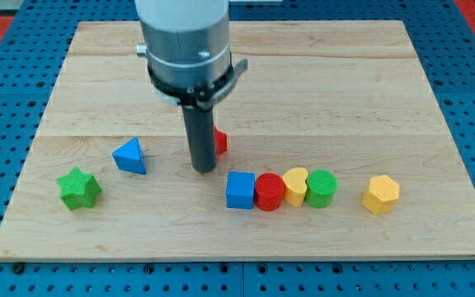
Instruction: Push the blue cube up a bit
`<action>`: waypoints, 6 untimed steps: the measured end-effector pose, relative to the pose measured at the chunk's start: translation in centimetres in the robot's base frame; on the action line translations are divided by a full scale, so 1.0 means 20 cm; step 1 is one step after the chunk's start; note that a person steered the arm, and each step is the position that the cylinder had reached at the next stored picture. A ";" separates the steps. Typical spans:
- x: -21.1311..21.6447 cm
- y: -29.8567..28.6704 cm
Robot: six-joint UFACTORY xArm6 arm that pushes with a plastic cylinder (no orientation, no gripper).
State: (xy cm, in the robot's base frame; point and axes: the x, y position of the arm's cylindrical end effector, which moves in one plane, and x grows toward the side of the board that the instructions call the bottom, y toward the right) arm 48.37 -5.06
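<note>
Resting on the wooden board [435, 99] just upper-left of the blue cube [240, 190], low-centre beside a red cylinder [270, 192], my tip [204, 169], a fingerless rod grasping nothing, faces a seemingly light, rigid, easy-sliding block best pushed squarely on its lower face.

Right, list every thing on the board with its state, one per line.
my tip: down on the board, above-left of the blue cube, apart from it
blue cube: touching red cylinder
red cylinder: between cube and yellow heart
yellow heart: against green cylinder
green cylinder: row's right end
yellow hexagon: alone
blue triangle: alone
green star: alone
red block: half hidden behind rod
</note>
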 end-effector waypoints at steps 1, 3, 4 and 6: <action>-0.03 -0.03; 0.61 0.03; 0.37 0.12; 0.01 0.15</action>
